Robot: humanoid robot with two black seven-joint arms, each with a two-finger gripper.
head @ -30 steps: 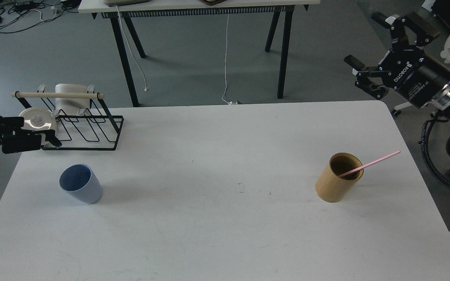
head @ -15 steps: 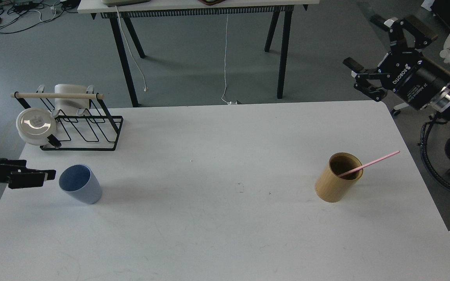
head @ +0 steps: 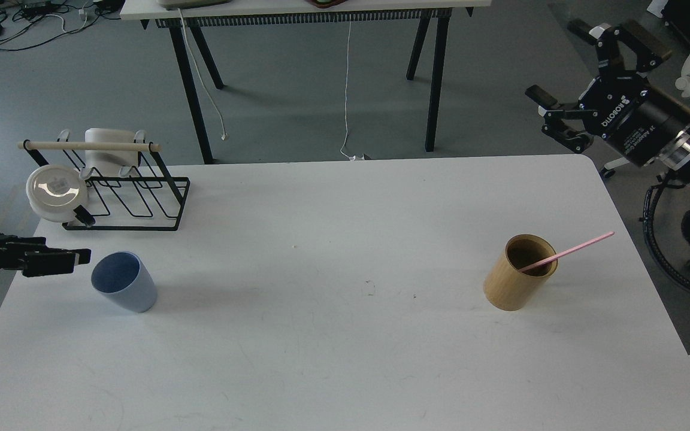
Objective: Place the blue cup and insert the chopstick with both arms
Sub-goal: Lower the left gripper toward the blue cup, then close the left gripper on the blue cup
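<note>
The blue cup (head: 124,290) stands upright on the white table (head: 345,359) at the left. My left gripper (head: 78,258) hovers just left of the cup's rim, a small gap away; it looks dark and edge-on, so its fingers cannot be told apart. A pink chopstick (head: 569,250) leans out to the right of a bamboo holder (head: 518,274) at the table's right. My right gripper (head: 556,58) is open and empty, raised beyond the table's far right corner, well above and behind the holder.
A black wire dish rack (head: 123,197) with a wooden bar stands at the back left, holding a white round dish (head: 56,188) and a white cup (head: 111,149). Another table's legs (head: 192,96) stand behind. A black cable (head: 659,251) hangs at the right edge.
My left gripper came down from beside the rack to the cup's left side, then edged slightly up and toward the cup. The right gripper has barely shifted.
</note>
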